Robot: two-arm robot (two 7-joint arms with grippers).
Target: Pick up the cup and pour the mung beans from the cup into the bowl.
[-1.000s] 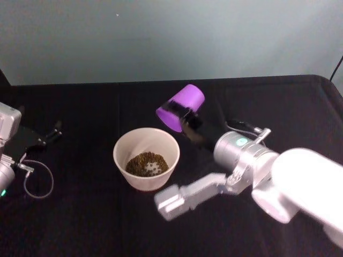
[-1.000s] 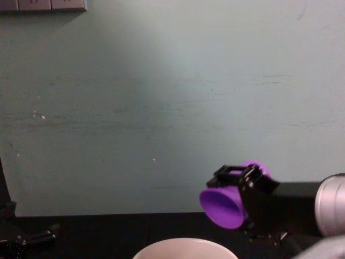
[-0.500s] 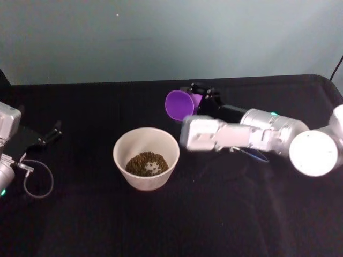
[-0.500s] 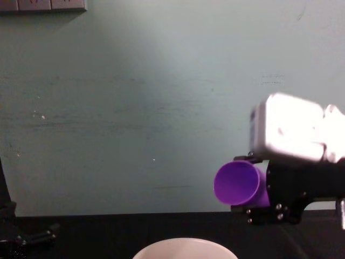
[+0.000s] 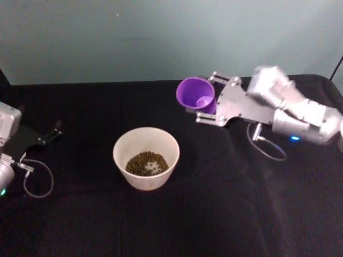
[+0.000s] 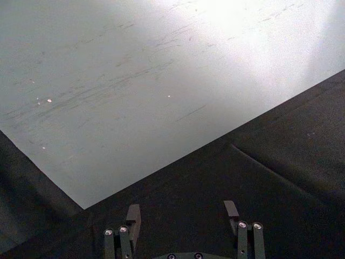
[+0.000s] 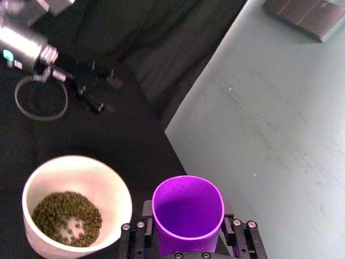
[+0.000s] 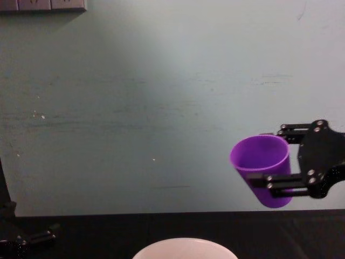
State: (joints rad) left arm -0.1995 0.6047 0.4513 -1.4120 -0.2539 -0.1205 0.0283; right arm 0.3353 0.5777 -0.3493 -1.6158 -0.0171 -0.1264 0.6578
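Behind the bowl (image 5: 146, 158) and to its right, the right tool (image 5: 207, 110) holds the cup (image 5: 196, 94) clear of the black bench (image 5: 214, 203), its fingers clamped on the purple wall from both sides. The cup's mouth faces up and tips slightly toward the bowl; its inside looks empty. The mung beans (image 5: 147, 163) lie heaped in the bowl's bottom. At the bench's left edge the left tool (image 6: 182, 216) rests with its fingers spread wide, gripping nothing.
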